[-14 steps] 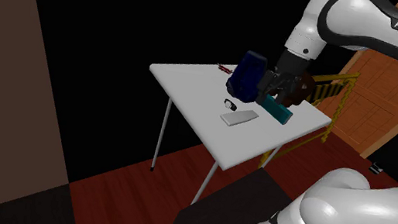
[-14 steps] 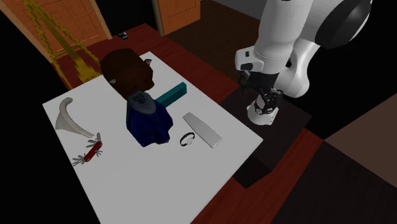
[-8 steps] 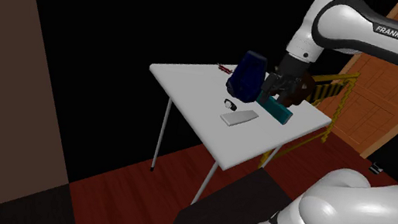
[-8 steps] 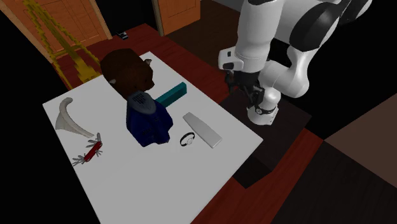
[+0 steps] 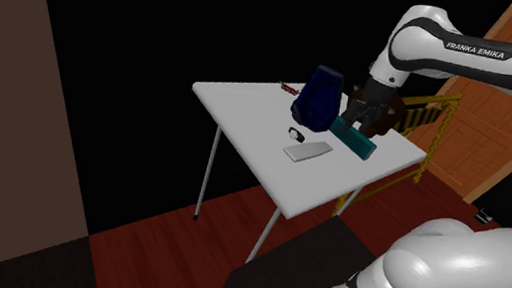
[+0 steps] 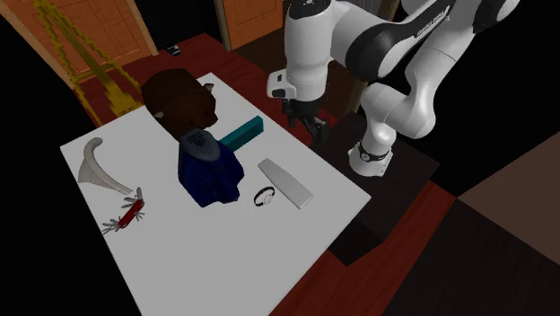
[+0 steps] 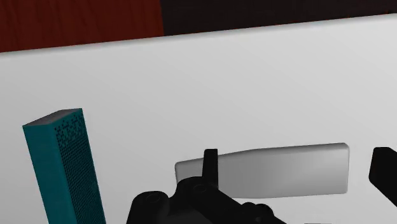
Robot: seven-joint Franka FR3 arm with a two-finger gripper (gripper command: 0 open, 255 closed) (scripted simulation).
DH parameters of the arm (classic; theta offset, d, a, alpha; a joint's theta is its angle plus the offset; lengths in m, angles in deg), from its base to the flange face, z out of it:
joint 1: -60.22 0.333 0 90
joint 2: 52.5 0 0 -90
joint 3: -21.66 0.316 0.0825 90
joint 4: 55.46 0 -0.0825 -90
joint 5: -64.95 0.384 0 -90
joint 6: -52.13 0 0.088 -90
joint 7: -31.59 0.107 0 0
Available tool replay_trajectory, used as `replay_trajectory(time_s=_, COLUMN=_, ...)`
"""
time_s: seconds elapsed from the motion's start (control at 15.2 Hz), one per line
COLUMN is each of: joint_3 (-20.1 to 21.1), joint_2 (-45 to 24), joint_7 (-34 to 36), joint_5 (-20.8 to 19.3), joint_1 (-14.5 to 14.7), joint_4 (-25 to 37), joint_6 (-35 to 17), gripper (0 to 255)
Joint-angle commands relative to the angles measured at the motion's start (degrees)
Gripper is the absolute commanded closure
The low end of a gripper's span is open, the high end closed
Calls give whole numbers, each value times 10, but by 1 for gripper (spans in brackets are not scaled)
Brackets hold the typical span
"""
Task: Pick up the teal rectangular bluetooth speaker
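Along the table [image 6: 206, 260] edge nearest the stand, the teal speaker [image 6: 242, 133] lies flat as a long narrow bar. It is about a third of the way along that edge from the corner by the wooden door. One end points out to the edge. The other reaches in toward the blue backpack [image 6: 208, 166], and whether they touch cannot be told. A brown rounded thing [image 6: 184, 97] sits near it on the side toward that corner. A flat grey slab [image 6: 285, 182] lies near it on the other side, further along the same edge, with a small wristwatch [image 6: 263, 197] just beside the slab.

The gripper [image 6: 314, 128] hovers over this edge, close to the speaker's outer end and above it, touching nothing. In the wrist view its fingers [image 7: 210, 164] stand wide apart with nothing between them. The grey slab [image 7: 273, 170] lies on the table [image 7: 222, 95] beyond the gap, and the speaker [image 7: 67, 165] lies outside the gap, apart from both fingers, its perforated face showing.

In the shoulder view the gripper [image 5: 352, 120] hangs just above the speaker [image 5: 357, 142], between the backpack [image 5: 318, 97] and the brown thing [image 5: 388, 114].

Toward the opposite edge lie a red pocket knife [image 6: 130, 213] and a white horn-shaped piece [image 6: 97, 169].
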Motion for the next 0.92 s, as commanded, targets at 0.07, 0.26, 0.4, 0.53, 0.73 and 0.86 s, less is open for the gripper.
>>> replay_trajectory(time_s=0.07, joint_3=-34, joint_2=-41, joint_7=-44, joint_5=-16, joint_1=-8, joint_4=20, joint_6=-23, gripper=0)
replay_trajectory(time_s=0.26, joint_3=-66, joint_2=-88, joint_7=-86, joint_5=-25, joint_1=-13, joint_4=45, joint_6=-48, gripper=0)
replay_trajectory(time_s=0.4, joint_3=-87, joint_2=-122, joint_7=-115, joint_5=-27, joint_1=-15, joint_4=64, joint_6=-65, gripper=0)
replay_trajectory(time_s=0.53, joint_3=-107, joint_2=-158, joint_7=-145, joint_5=-25, joint_1=-17, joint_4=87, joint_6=-80, gripper=0)
replay_trajectory(time_s=0.73, joint_3=-136, joint_2=-217, joint_7=-192, joint_5=-15, joint_1=-20, joint_4=126, joint_6=-100, gripper=0)
replay_trajectory(time_s=0.86, joint_3=-153, joint_2=-258, joint_7=-224, joint_5=-2, joint_1=-24, joint_4=155, joint_6=-111, gripper=0)
